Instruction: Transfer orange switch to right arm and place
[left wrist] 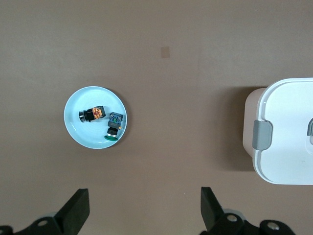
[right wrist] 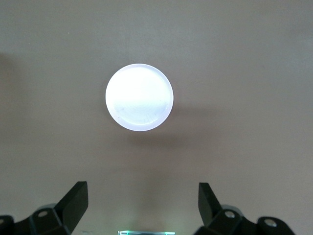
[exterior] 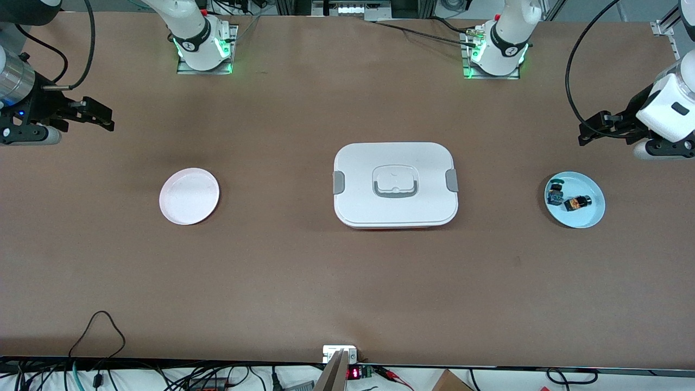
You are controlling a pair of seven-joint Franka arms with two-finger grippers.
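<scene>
The orange switch (exterior: 577, 203) lies on its side on a light blue plate (exterior: 591, 217) toward the left arm's end of the table, beside a blue-and-green-topped switch (exterior: 555, 194). In the left wrist view the orange switch (left wrist: 93, 114) and the blue-and-green one (left wrist: 114, 125) share that plate (left wrist: 88, 136). My left gripper (exterior: 585, 134) hangs open and empty in the air, a little off the plate toward the robots' bases; its own view shows it (left wrist: 145, 205) with bare table between the jaws. My right gripper (exterior: 107, 120) waits open and empty at the right arm's end (right wrist: 143, 200).
A closed white lunch box (exterior: 395, 184) with grey latches and a handle sits mid-table, its edge also in the left wrist view (left wrist: 286, 132). An empty pale pink plate (exterior: 189, 196) lies toward the right arm's end, below the right gripper's camera (right wrist: 139, 97). Cables run along the front edge.
</scene>
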